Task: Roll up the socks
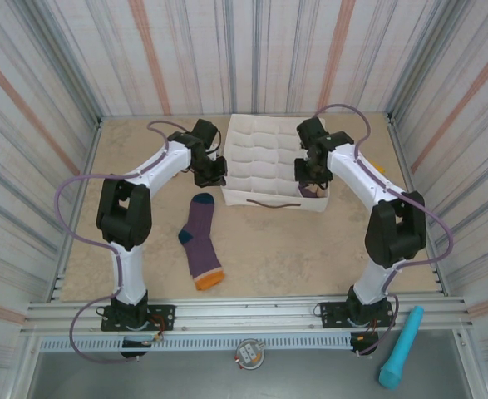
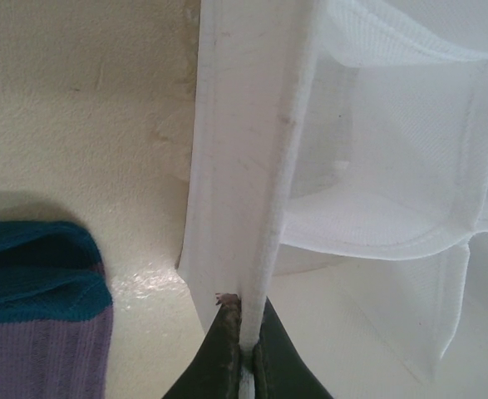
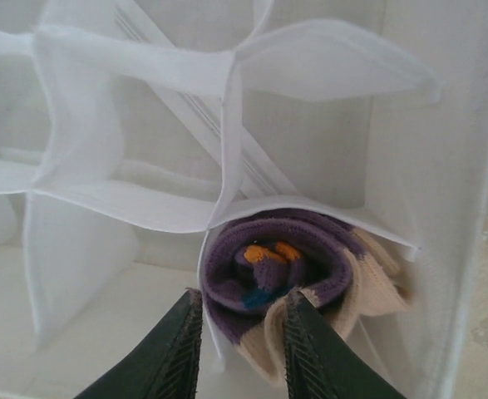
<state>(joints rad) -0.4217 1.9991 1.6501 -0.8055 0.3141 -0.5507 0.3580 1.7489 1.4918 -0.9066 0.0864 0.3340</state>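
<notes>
- My left gripper (image 2: pixel 248 337) is clenched on the white tray (image 1: pixel 237 198), both fingers pinching the upright fabric wall on the tray's 9 o'clock side.
- From that wrist, a flat sock (image 1: pixel 202 241) shows at 8 o'clock of my fingertips: a teal band above purple ribbing, lying on the table (image 1: pixel 310 249) and apart from the tray wall.
- Seen from above, this flat sock lies stretched out at 7 o'clock of the tray, teal toe toward the tray and orange cuff toward my bases.
- My right gripper (image 3: pixel 242 298) reaches down into the tray's 5 o'clock corner.
- The rolled sock (image 3: pixel 264 266) sits inside that corner compartment, a purple coil with orange and teal at its core (pale inner knit shows along its near edge).
- The right fingers stand apart, one on each side of the roll's near edge and the thin divider beside it; I cannot tell whether they are pressing on the sock or hanging loose around it.
</notes>
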